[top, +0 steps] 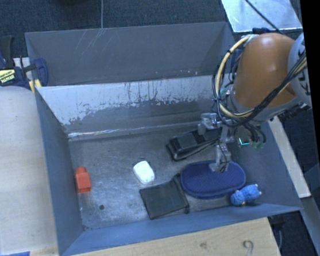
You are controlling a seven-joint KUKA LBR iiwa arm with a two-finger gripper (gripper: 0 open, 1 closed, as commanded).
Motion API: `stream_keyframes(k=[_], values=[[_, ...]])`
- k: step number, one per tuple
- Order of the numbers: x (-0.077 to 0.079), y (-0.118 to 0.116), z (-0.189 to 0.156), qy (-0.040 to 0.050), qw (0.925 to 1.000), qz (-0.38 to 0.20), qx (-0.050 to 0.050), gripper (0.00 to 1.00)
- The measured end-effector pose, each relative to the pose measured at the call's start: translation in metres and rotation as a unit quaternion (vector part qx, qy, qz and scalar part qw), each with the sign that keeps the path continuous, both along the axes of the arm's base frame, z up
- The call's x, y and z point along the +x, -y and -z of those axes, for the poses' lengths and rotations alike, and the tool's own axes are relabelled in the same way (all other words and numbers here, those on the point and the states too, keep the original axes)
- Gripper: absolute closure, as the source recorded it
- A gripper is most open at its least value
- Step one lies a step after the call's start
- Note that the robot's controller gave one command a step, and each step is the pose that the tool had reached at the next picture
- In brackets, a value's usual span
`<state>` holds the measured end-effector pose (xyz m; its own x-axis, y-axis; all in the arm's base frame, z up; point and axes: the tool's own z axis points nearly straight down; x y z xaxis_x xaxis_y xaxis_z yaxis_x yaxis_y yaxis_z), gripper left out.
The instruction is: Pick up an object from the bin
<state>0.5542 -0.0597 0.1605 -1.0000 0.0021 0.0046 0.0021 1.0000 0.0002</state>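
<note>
My gripper [222, 162] hangs at the right of the bin, its thin fingers pointing down onto the top edge of a dark blue oval pad [212, 182]. The fingertips sit close together, touching or just above the pad, with nothing visibly between them. Just behind and left of the fingers lies a black stapler-like tool [186, 144]. A small blue fuzzy toy [246, 195] rests at the front right corner, beside the pad.
A black square pad [164, 200] lies at the front middle, a white rounded lump [144, 171] behind it, and an orange block [83, 180] at the left. The arm's orange dome and cables overhang the bin's right wall.
</note>
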Motion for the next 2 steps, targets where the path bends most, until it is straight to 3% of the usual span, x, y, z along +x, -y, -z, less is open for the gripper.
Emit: stream_keyframes(k=[1,2], values=[[0.0488,0.008,0.0913,0.0052,0.9966,0.083,0.0,0.0],[0.0481,0.0092,0.0887,0.0042,0.9967,0.082,-0.001,1.0]])
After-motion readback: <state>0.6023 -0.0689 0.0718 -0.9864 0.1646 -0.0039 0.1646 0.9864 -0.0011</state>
